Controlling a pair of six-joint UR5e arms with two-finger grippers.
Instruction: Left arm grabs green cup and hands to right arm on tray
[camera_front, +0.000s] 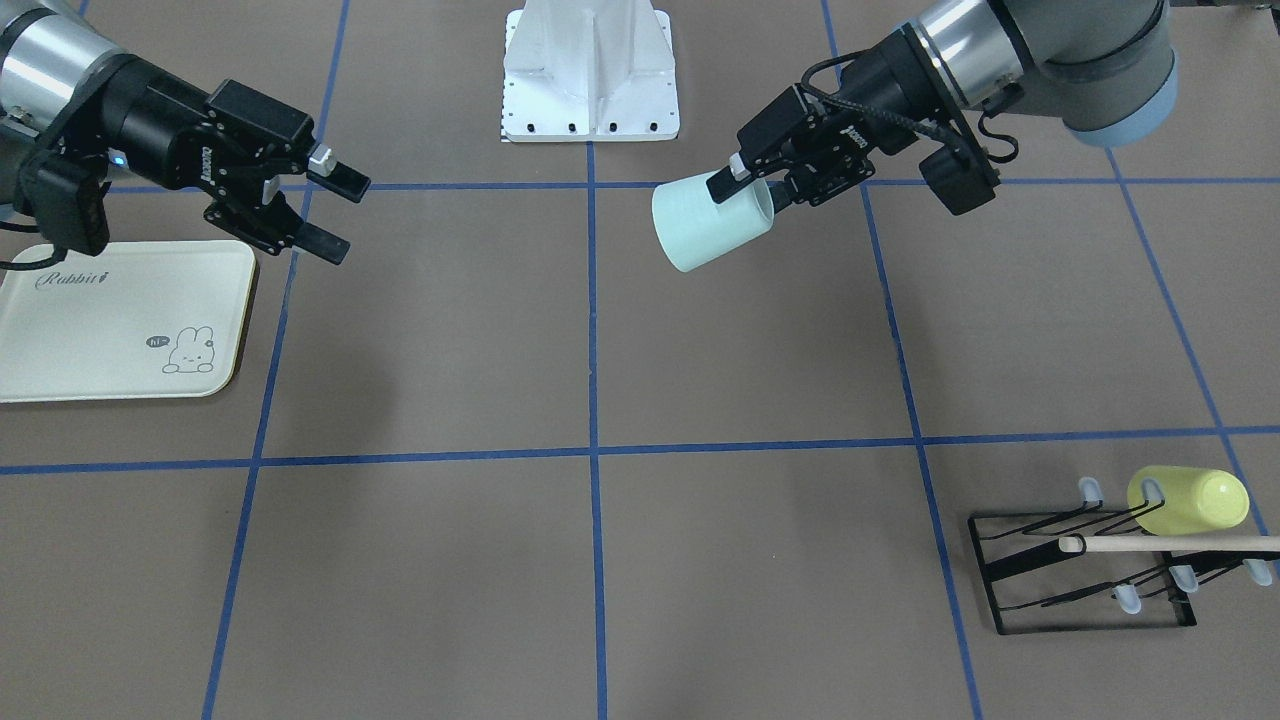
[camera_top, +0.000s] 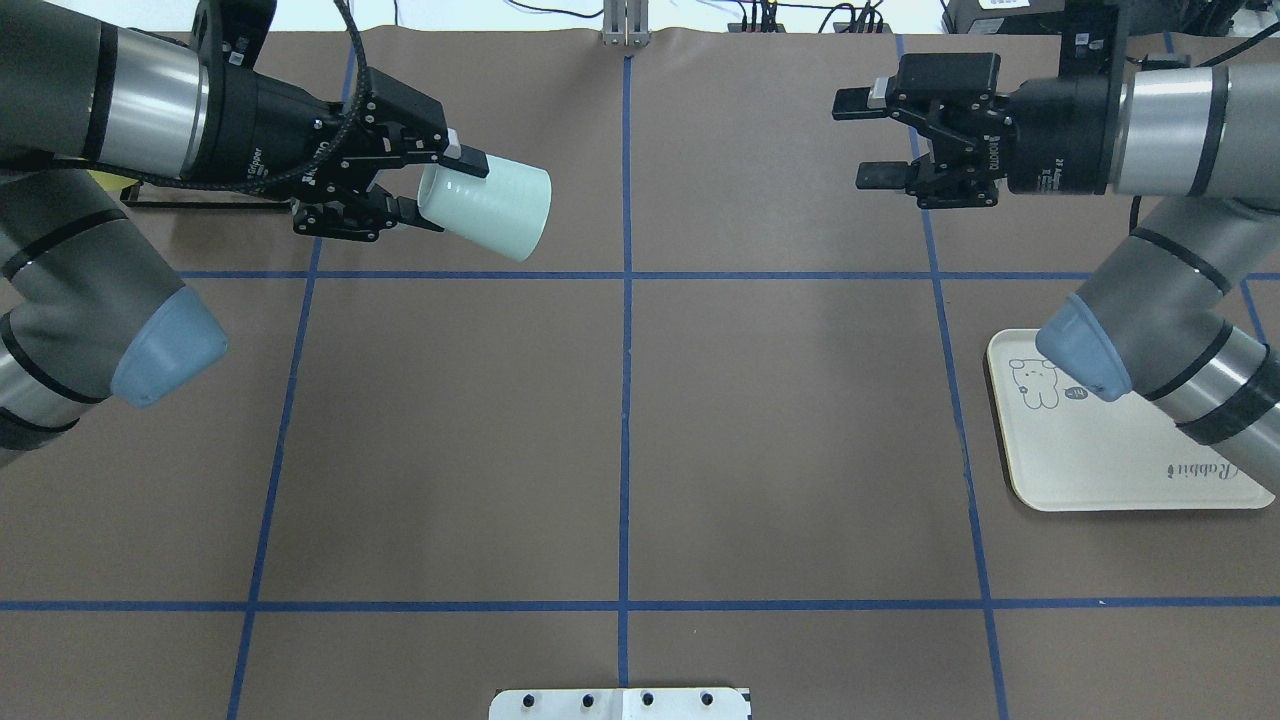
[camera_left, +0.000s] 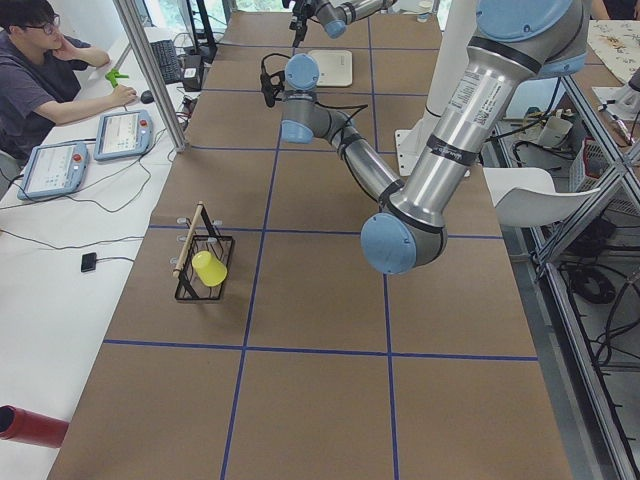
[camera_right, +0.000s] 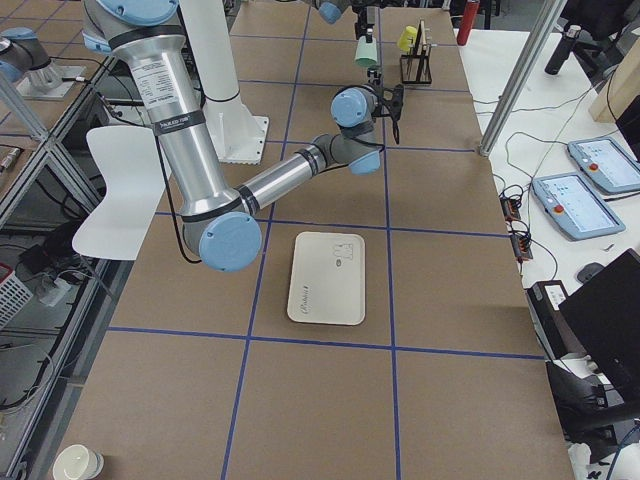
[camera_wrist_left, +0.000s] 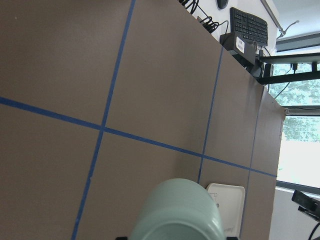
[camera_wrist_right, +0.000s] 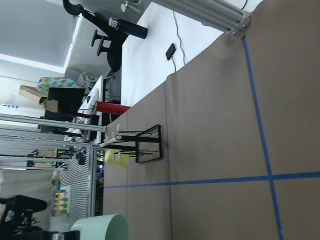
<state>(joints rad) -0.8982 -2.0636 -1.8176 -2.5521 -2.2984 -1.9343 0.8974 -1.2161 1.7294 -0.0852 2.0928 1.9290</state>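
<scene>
My left gripper (camera_top: 430, 188) is shut on the rim of the pale mint-green cup (camera_top: 487, 209) and holds it sideways in the air, base toward the table's middle. The cup also shows in the front view (camera_front: 708, 222), in the left wrist view (camera_wrist_left: 177, 212) and at the bottom of the right wrist view (camera_wrist_right: 102, 229). My right gripper (camera_top: 865, 138) is open and empty, raised and facing the cup from across the table. The cream-white Rabbit tray (camera_top: 1130, 460) lies flat and bare under the right arm; it also shows in the front view (camera_front: 120, 320).
A black wire cup rack (camera_front: 1085, 570) with a wooden rod holds a yellow-green cup (camera_front: 1190, 500) near the left arm's side. The white robot base plate (camera_front: 590, 75) stands at the middle of the table's edge. An operator (camera_left: 40, 70) sits beside the table.
</scene>
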